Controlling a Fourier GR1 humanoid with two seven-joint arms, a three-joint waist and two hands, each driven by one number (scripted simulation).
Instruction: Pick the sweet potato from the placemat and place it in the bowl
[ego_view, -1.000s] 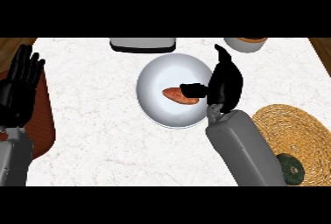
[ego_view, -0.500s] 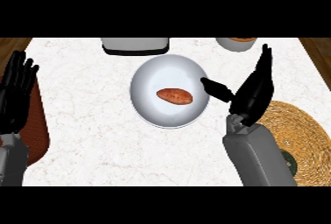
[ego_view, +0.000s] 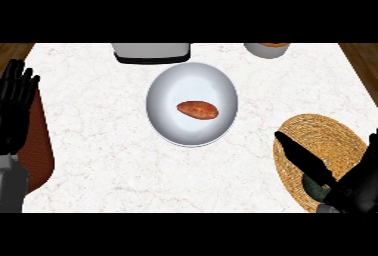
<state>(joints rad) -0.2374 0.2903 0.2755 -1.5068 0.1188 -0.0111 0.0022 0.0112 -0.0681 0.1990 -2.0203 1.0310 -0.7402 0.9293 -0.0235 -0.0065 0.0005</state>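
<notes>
Sweet potato (ego_view: 197, 109) lying inside the white bowl (ego_view: 168, 92), near its middle, touched by neither robot hand. Bowl set on the pale marbled worktop (ego_view: 111, 160), a little above centre in the head view. Right robot hand (ego_view: 353, 186) low at the right edge, released, fingers straight and spread, one long digit stretched up and leftward across the woven straw placemat (ego_view: 317, 132); holding nothing, well apart from the bowl. Small dark green object (ego_view: 319, 189) on the placemat, mostly hidden beneath that hand. Left robot hand (ego_view: 15, 107) resting at the left edge, fingers up and relaxed, likewise holding nothing, over a reddish-brown shape (ego_view: 38, 150) at the worktop's left margin. Grey box-like item with a dark base (ego_view: 151, 52) cut off by the top of the view, just above the bowl; beside it to the right, a grey round container (ego_view: 266, 50), also cropped, with something orange-brown at its rim.
</notes>
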